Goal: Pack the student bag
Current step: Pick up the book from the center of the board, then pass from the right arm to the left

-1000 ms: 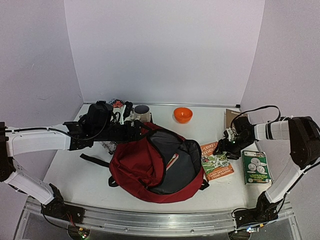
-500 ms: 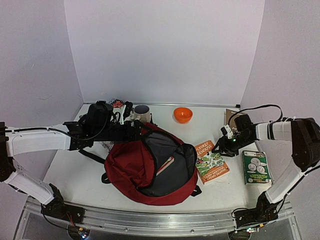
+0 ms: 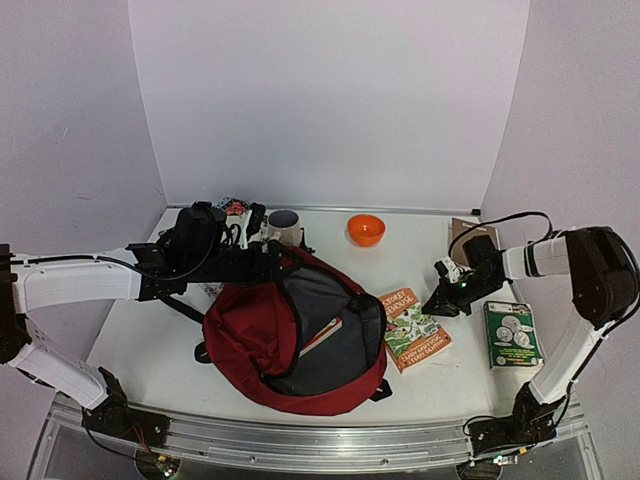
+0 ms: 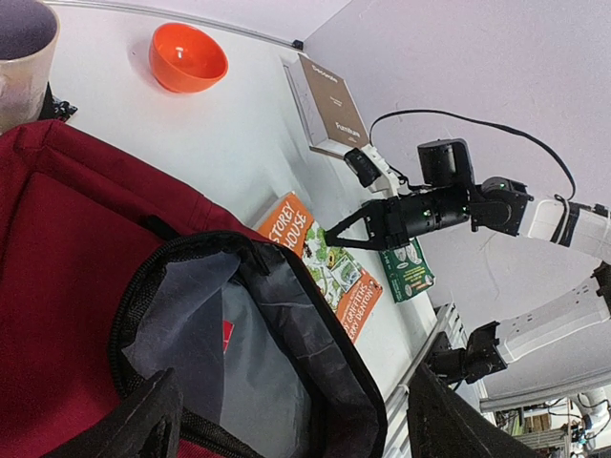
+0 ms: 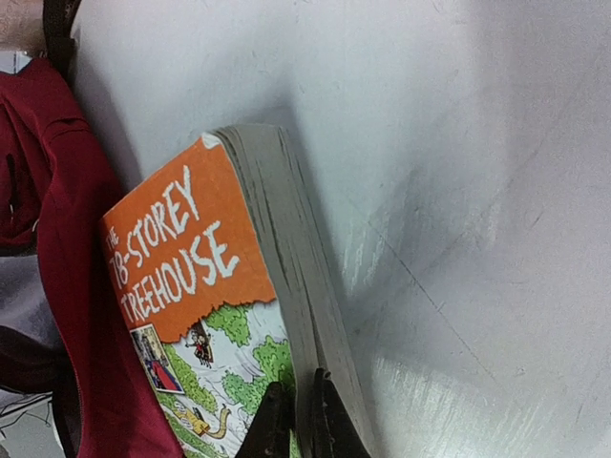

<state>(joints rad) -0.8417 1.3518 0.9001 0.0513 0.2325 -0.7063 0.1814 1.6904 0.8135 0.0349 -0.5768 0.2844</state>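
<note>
1. Now the right hand (image 3: 441,300) has pinched shut on the orange book (image 3: 412,328), which has slid up beside the student bag (image 3: 250,340) on the worktop (image 3: 150,350).
2. Left hand (image 3: 263,262) stays spread at the bag's open mouth; loading looks next.

Back wall (image 3: 330,100): plain pale lilac, evenly lit.
Side walls: same shade, closing in at left (image 3: 60,120) and right (image 3: 585,90).
Table (image 3: 140,350): white top (fine scratches show in the right wrist view).
Near edge: aluminium rail (image 3: 330,442) running across.
Light: soft, diffuse, faint shadows.
</note>
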